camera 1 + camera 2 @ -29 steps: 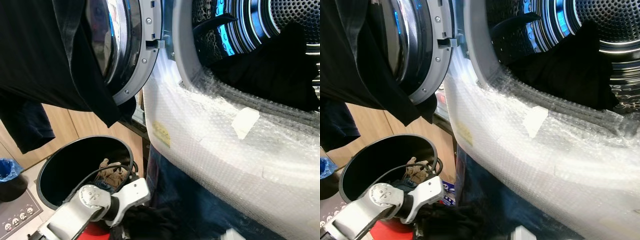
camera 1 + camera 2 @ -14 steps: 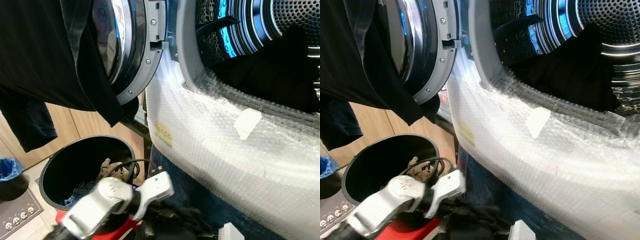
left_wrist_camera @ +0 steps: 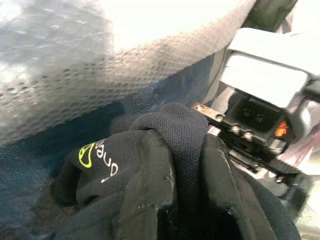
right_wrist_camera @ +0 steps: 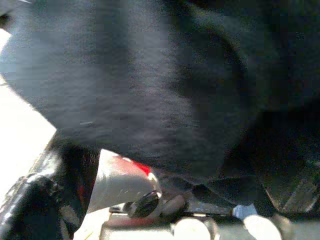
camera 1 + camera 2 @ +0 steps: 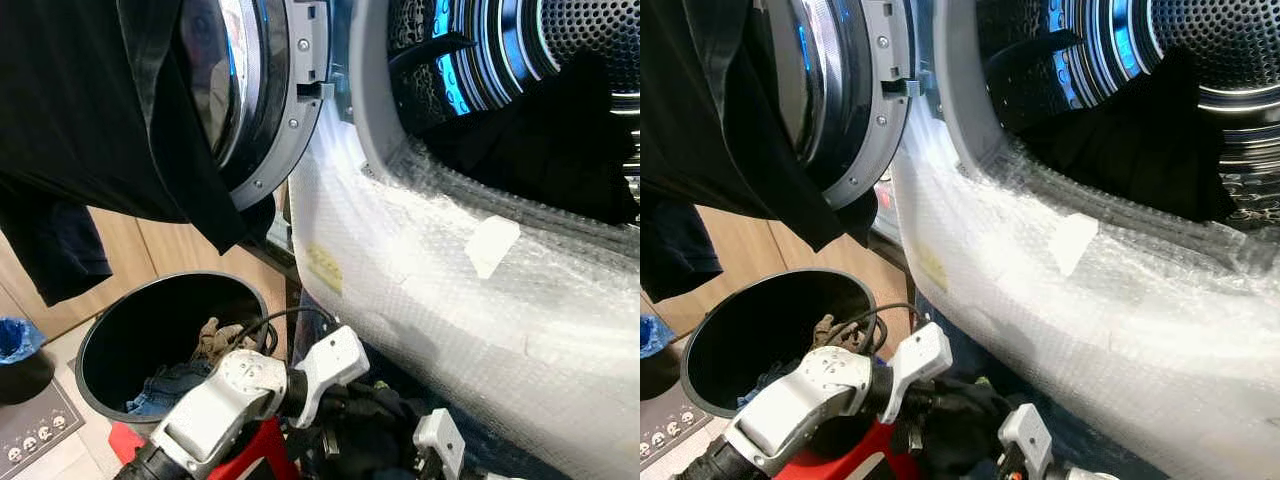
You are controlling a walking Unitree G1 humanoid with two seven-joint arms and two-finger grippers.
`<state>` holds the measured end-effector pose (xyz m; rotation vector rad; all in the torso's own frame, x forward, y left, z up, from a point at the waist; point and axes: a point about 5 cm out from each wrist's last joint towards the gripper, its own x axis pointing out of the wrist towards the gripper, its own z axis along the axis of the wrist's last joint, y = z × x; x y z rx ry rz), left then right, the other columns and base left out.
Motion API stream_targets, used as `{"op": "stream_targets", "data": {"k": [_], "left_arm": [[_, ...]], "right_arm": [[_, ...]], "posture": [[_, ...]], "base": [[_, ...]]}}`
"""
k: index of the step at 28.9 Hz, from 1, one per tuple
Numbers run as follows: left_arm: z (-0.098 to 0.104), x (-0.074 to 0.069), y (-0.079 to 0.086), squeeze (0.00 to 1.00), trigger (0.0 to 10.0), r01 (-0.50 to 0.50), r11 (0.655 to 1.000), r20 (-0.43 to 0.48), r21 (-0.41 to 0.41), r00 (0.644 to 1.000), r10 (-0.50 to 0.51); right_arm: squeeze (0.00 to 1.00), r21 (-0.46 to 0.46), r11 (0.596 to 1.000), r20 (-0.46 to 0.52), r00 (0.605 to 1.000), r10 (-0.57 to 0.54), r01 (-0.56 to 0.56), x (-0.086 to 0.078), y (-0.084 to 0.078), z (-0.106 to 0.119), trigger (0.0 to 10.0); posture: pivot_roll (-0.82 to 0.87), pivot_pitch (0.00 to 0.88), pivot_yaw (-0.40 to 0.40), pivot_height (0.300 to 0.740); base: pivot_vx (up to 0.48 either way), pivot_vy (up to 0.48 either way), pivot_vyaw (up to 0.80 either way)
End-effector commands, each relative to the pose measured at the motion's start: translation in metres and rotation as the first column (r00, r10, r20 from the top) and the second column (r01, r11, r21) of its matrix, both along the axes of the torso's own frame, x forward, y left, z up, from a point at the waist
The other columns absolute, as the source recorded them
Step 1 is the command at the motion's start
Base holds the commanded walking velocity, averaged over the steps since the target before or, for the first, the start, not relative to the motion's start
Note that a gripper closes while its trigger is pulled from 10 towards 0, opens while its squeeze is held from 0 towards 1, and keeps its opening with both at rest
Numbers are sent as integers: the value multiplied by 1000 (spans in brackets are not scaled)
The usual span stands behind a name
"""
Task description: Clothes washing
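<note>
Left end effector (image 3: 182,195) risen, clamping black garment (image 3: 170,130); right wrist now visible.

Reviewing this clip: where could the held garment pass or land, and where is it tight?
The left gripper pinches a black garment below the bubble-wrapped washer front. Free room: the drum above the dark laundry, and the near half of the black bin. Tight: between both wrists low down, and by the door draped with dark cloth.

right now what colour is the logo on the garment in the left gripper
Yellow-green with white lettering on the black garment, clearest in the left wrist view.
</note>
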<state>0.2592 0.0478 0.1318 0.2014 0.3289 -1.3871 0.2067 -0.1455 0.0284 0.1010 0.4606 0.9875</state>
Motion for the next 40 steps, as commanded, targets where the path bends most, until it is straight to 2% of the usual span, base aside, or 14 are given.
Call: {"op": "stream_targets", "data": {"k": [1,3,7,9,12,16,21,22,25,27,30,31,34,40], "left_arm": [[10,-1,-3,0,0,4,999,30,-44,1000,-3],[10,-2,-3,0,0,-9,998,28,-56,1000,11],[11,3,-1,0,0,-58,997,41,-54,997,60],[12,4,-1,0,0,-68,995,47,-66,996,71],[19,2,-5,0,0,-82,988,34,-128,996,87],[22,4,-8,0,0,-128,977,23,-174,991,133],[20,5,-14,0,0,-153,974,20,-170,987,158],[21,4,-17,0,0,-151,973,18,-173,987,157],[22,3,-20,0,0,-165,969,15,-185,985,170],[21,6,-24,0,0,-195,962,12,-189,980,201],[21,4,-27,0,0,-182,965,10,-187,982,188],[22,1,-32,0,0,-168,966,-4,-197,985,171],[23,-1,-36,0,0,-163,965,-8,-205,986,165],[29,0,-43,0,0,-171,959,-2,-224,985,175]], "right_arm": [[0,-21,997,-19,997,-71,70,2,-7,-8,10000],[0,13,995,-39,994,-101,102,3,-9,-8,10000],[0,58,997,-43,997,-57,59,-6,-9,-2,10000],[0,37,998,-38,998,-54,56,-8,-11,-3,10000],[0,34,991,-50,991,-126,128,-5,-16,-6,10000],[0,72,990,-55,992,-118,121,-7,-14,-5,10000],[0,89,988,-70,991,-118,124,-9,-11,-4,10000],[0,127,984,-74,991,-116,125,-7,-9,0,10000],[0,153,983,-71,993,-92,102,-8,-7,3,10000],[0,127,983,-81,989,-120,130,-7,-8,1,10000],[0,129,978,-83,985,-152,162,-4,-10,1,10000],[0,121,966,-82,972,-219,228,1,-14,-1,10000],[0,131,964,-82,972,-222,232,1,-13,-1,10000],[0,182,932,-133,947,-293,314,0,-14,-1,10000]], "posture": [[168,0,-15,740],[168,0,-15,740],[174,0,-19,740],[172,0,-19,740],[167,0,-19,740],[166,0,-18,740],[169,0,-18,740],[170,0,-18,740],[168,0,-18,740],[170,0,-22,740],[170,0,-21,740],[163,0,-17,740],[157,0,-16,740],[156,0,-18,740]], "base": [[0,0,0],[0,0,0],[0,0,0],[0,0,0],[0,0,0],[0,0,0],[0,0,0],[0,0,0],[0,0,0],[0,0,0],[0,0,0],[0,0,0],[0,0,0],[0,0,0]]}}
